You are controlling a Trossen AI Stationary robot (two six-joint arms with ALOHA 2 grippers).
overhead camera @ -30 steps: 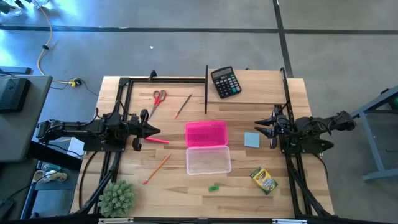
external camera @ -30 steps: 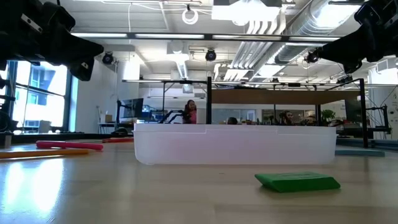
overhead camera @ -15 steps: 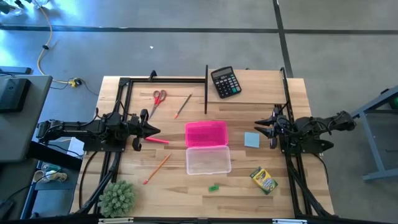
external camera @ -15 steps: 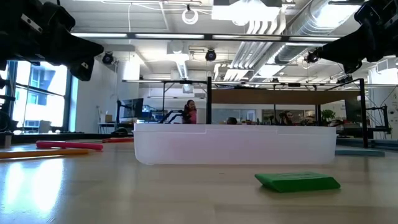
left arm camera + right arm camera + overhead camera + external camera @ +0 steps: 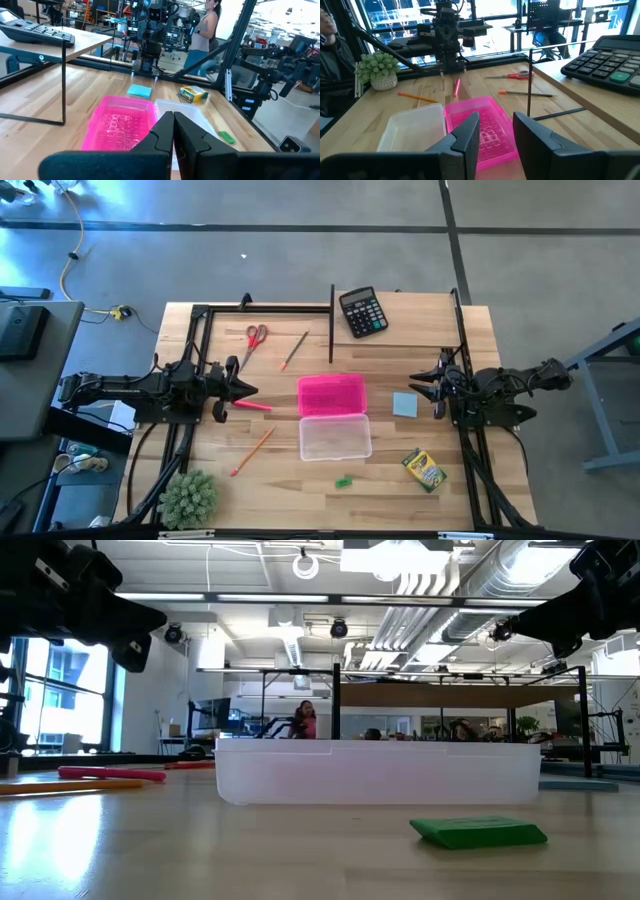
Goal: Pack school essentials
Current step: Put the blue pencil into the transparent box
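On the pale wooden table (image 5: 400, 330) an open pencil case lies in the middle, its bright pink plastic half (image 5: 331, 395) touching its clear plastic half (image 5: 335, 437), and both halves hold nothing. The left gripper (image 5: 252, 389) waits at the left side with its two dark fingers pressed together on nothing, its tip just over the near end of a pink pen (image 5: 253, 406) that lies flat on the wood. The right gripper (image 5: 413, 383) waits at the right side, fingers a little apart with nothing between them, just beside a light-blue square pad (image 5: 404, 404). Red-handled scissors (image 5: 254, 337) lie toward the far left, near a thin pencil (image 5: 293, 350) lying slantwise; a second thin orange pencil (image 5: 252, 451) lies left of the clear half. A yellow-green crayon box (image 5: 424, 469) sits near the front right, and a small flat green piece (image 5: 344, 481), perhaps an eraser, lies just in front of the clear half. A black calculator (image 5: 362, 311) sits at the far edge and a fuzzy green plant ball (image 5: 188, 497) at the front left corner. People show in the room beyond.
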